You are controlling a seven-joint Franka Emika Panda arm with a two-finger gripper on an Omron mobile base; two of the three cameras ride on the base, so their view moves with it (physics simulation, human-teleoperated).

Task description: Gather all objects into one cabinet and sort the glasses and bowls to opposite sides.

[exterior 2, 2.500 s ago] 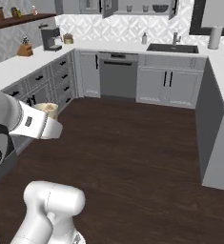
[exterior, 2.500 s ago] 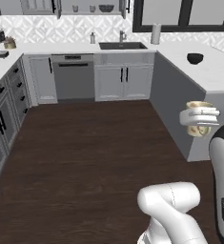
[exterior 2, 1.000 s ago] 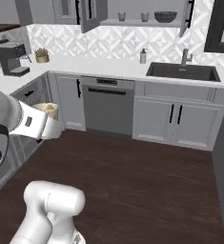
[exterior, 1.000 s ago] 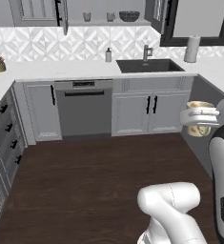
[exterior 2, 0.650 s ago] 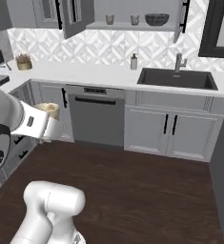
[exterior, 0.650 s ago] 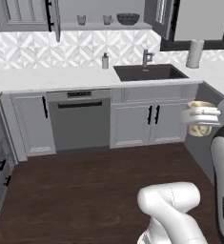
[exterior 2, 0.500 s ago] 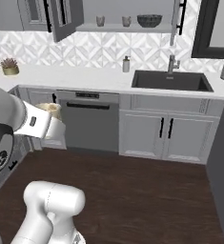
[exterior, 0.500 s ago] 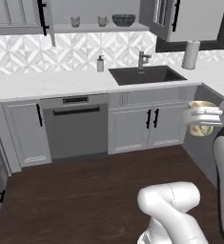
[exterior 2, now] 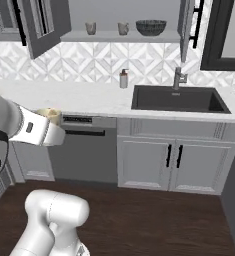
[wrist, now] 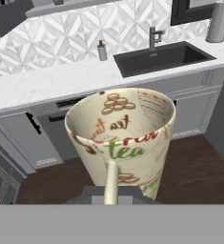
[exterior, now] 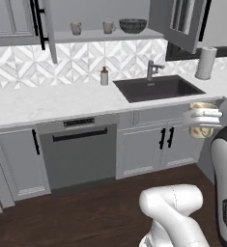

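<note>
We hold a cream cup (wrist: 123,138) printed with the word "tea" in our gripper (wrist: 114,193), the jaws clamped on its pale handle, which points toward 6 o'clock in the hand view, and its open mouth facing the camera. From the left base view the same cup sits at about 3 o'clock, beside the white arm's wrist; from the right base view it shows at roughly 9 o'clock, just above the forearm.

Ahead of us the grey wall cabinet (exterior: 110,34) stands with both doors swung open. On its shelf we see two taupe mugs (exterior: 76,28) (exterior: 107,26) side by side toward the left and middle, and the wide dark patterned bowl (exterior: 133,25) just to their right, all upright and apart from each other. In the right base view these sit at about 12 o'clock.

Below, the pale counter (exterior: 52,101) carries a soap dispenser (exterior: 104,76) near the backsplash, with the dark sink (exterior: 158,88) and its faucet (exterior: 152,70) at the dispenser's 3 o'clock. A paper towel roll (exterior: 205,62) stands upright at the far right of the counter. A dishwasher (exterior: 78,152) with a black bar handle sits under the counter, left of the white base cabinets (exterior: 153,147).
</note>
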